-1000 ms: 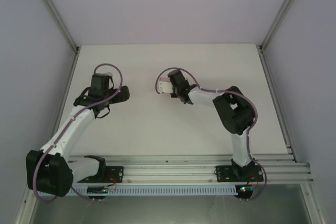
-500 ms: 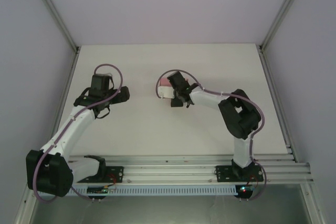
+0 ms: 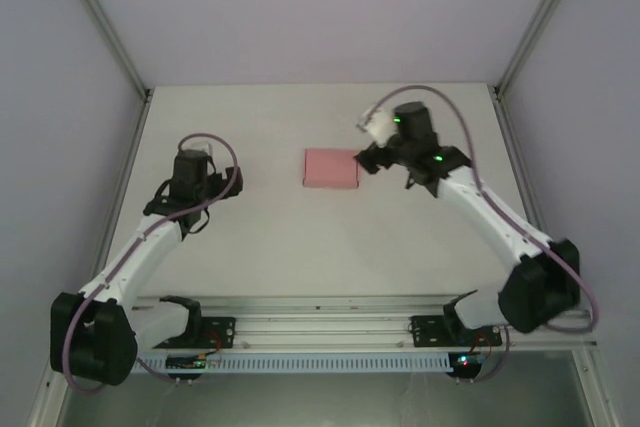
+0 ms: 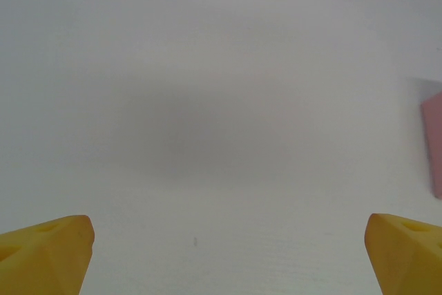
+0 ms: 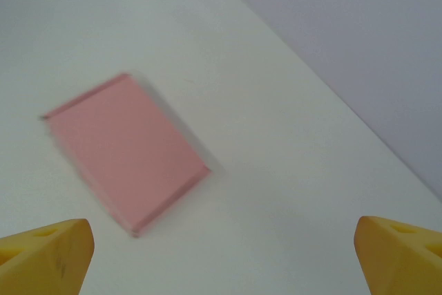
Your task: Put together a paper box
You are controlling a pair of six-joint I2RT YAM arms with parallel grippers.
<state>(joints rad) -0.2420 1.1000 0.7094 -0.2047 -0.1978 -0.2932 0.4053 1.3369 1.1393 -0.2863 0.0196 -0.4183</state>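
The left fingers (image 4: 45, 253), blunt yellow wedges, are spread wide and empty over the matte white worktop (image 4: 207, 101). To their right the paper box (image 3: 331, 168), a flat, smooth pink rectangle with crisp edges, lies mid-worktop. Just right of it the right fingers (image 5: 48, 253) hang released too.

— We see the paper box (image 3: 331, 168) as plain pink, with no print on it.
— Agreed. We find the worktop (image 3: 300, 247) beneath it a flat off-white.
— We note yellow tips on both pairs of jaws in the wrist views.
— And we see the left arm (image 3: 140, 247) and right arm (image 3: 495, 217) white with black joints, their cables (image 3: 210, 135) mauve.
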